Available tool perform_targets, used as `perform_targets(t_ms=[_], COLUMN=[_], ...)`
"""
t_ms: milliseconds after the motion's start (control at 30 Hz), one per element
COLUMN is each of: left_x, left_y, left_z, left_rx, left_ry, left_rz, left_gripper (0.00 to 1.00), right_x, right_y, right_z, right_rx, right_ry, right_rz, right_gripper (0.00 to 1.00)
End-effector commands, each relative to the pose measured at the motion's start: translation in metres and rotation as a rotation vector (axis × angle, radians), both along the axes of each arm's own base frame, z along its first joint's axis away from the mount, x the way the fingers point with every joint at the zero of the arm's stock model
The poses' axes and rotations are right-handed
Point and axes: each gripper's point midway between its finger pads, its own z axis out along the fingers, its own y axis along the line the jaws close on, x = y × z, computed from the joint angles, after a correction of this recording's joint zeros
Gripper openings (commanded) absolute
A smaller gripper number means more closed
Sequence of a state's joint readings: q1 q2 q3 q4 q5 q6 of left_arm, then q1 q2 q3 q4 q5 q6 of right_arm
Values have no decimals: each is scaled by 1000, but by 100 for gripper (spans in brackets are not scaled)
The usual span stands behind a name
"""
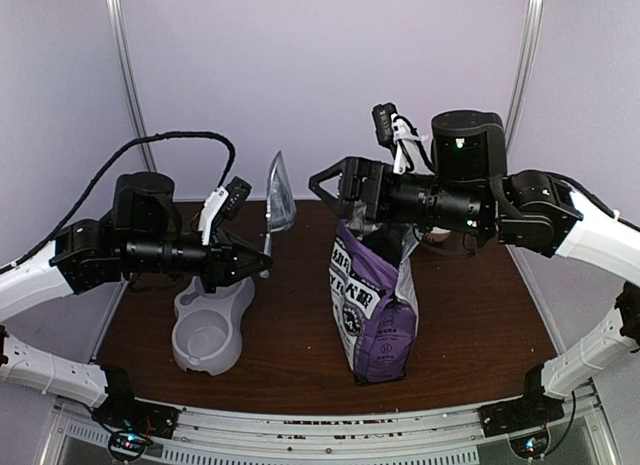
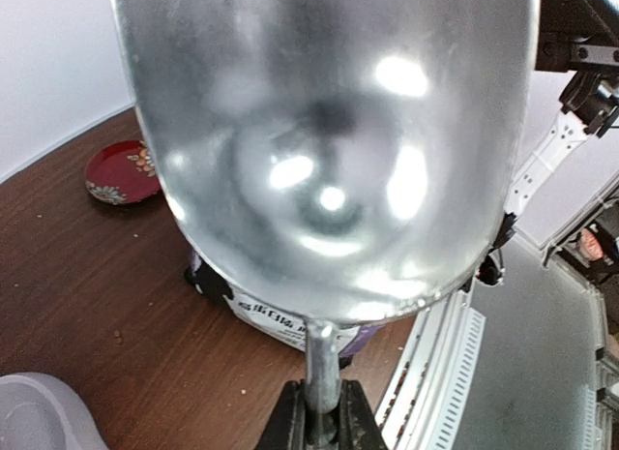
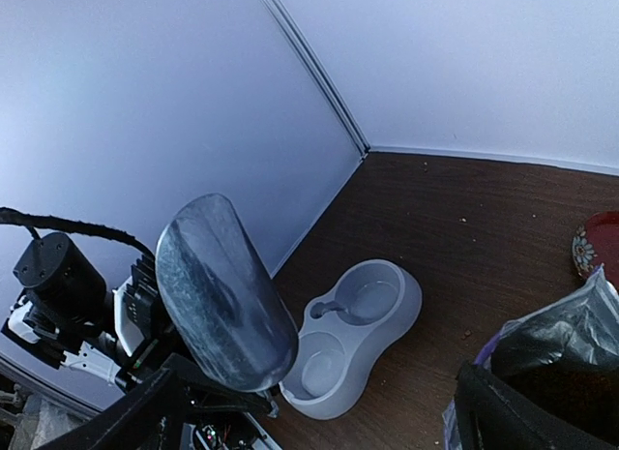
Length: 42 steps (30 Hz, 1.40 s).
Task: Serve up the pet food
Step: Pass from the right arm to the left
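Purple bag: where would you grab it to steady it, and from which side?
Probably by the loose rim of its open mouth, coming down from above: the purple bag stands upright, and that thin foil edge slips between fingers.

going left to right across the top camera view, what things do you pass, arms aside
grey double bowl → metal scoop, raised above the table → purple bag, standing upright

Left fingers (image 2: 288, 423) clamped tight; right fingers (image 3: 135, 421) spread wide.
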<state>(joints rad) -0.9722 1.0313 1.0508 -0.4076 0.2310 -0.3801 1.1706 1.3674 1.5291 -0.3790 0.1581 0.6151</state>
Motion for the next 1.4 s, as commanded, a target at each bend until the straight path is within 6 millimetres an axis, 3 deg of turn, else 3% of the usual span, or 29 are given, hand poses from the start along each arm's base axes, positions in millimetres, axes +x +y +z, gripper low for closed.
perform_targets(t_ms=[0,267,467,800,1067,1367], left_x=[19,33,35,32,38,37], left_y=[10,17,15,8,8,-1], left_z=[7,1,10,-1,-11,-18], left_rx=[93,222,313,466,573,637], left_ry=[-130,-209,-303,-391,-453,-481], left_rz=[65,102,103,100,104,80], left_gripper=[0,0,0,0,0,0], right_x=[-3,-10,-11,-32,-45,-48], right_y=[-31,-62,-81,-97,-91,-68], right_z=[3,-3,1,12,3,-3], right_rx=[-54,-106,-119,-161,-152,-153], right_ry=[37,99,136,193,276,332], right_rz=[-40,-38,-25,47,107,176], right_gripper=[100,100,100,100,100,99])
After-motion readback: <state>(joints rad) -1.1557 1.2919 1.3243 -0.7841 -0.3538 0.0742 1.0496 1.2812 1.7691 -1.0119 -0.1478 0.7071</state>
